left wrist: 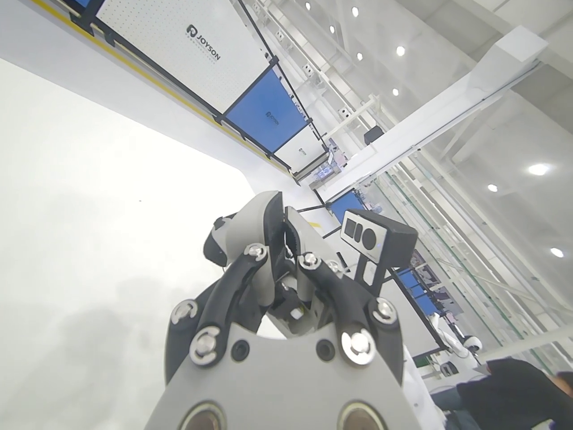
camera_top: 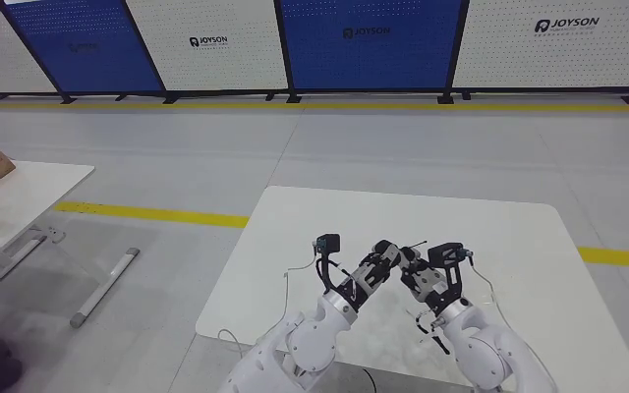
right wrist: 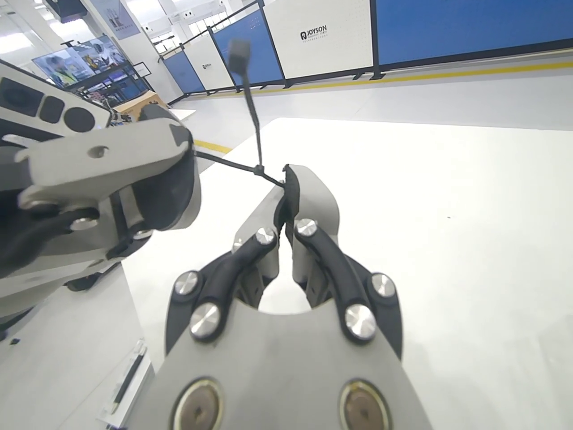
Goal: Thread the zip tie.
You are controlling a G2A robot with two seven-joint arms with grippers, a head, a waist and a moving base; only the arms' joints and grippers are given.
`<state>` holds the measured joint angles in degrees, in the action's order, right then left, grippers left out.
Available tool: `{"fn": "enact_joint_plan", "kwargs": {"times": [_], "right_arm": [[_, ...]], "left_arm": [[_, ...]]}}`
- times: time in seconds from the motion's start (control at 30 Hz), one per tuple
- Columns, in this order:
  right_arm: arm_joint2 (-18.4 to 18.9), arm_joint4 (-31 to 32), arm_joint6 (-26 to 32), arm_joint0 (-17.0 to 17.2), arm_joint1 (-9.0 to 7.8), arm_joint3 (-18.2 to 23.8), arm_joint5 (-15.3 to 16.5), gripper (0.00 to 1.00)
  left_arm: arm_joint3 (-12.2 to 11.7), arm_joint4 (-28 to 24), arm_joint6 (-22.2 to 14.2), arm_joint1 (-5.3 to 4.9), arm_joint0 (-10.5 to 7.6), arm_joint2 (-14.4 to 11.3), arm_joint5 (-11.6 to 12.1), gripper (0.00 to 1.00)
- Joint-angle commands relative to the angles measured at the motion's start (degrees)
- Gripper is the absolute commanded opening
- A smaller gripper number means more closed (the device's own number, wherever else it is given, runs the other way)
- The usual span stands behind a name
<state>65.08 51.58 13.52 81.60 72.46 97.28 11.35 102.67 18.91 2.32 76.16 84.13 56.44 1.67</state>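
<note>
**Top view.** The right gripper [camera_top: 407,264] hangs above the white table [camera_top: 511,236]. The left gripper [camera_top: 390,254] is just beside it, the two meeting tip to tip. A thin black line, the zip tie [camera_top: 417,244], sticks out just past the right gripper, clear of the tabletop. Holding the tie in the air between both pincers probably leaves its ends free, so one can be steered into the other without the table getting in the way.

**Left wrist view.** The left gripper [left wrist: 283,219] has its fingers pressed together. A short black piece of the zip tie [left wrist: 313,208] pokes out from them. The part being pinched is hidden between the pads.

**Right wrist view.** The strap's course, a mere line from above, is plain here.
- The right gripper [right wrist: 285,183] is closed on one stretch of the zip tie [right wrist: 250,105].
- From its tips the strap runs taut to the left gripper [right wrist: 186,154] near it, which clamps the strap too.
- Close to the right gripper sits a small knot-like crossing, and from it a strap rises to a blocky end high above.
- I cannot tell whether that crossing is the tail passing through the head.
- The table below the right gripper looks bare.
</note>
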Motion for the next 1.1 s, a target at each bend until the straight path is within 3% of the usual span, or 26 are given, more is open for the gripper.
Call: {"fn": "enact_joint_plan", "kwargs": {"times": [0.0, 0.77, 0.83, 0.87, 1.07], "right_arm": [[-0.2, -0.2, 0.2, -0.3, 0.05, -0.5, 0.1, 0.00], [-2.4, -1.6, 0.7, -3.4, 0.72, -7.0, 0.2, 0.00], [-2.1, -2.3, 0.8, -3.5, 0.72, -6.9, 0.3, 0.51], [-1.8, -2.6, 0.6, -3.3, 0.69, -6.7, 0.2, 1.00], [2.8, -5.9, -2.4, 0.1, 0.02, -3.0, 1.5, 1.00]], "left_arm": [[0.1, 0.0, 0.0, 0.00, 0.05, 0.0, 0.1, 0.00], [2.2, 0.3, 0.9, -0.22, 1.85, 0.2, 2.0, 0.00], [1.9, 1.2, 2.1, -0.17, 1.69, 0.3, 1.2, 0.00], [1.7, 1.6, 2.8, -0.13, 1.60, 0.2, 0.9, 0.00], [1.2, -0.5, 3.1, 0.08, 0.94, 0.5, 0.5, 0.00]]}}
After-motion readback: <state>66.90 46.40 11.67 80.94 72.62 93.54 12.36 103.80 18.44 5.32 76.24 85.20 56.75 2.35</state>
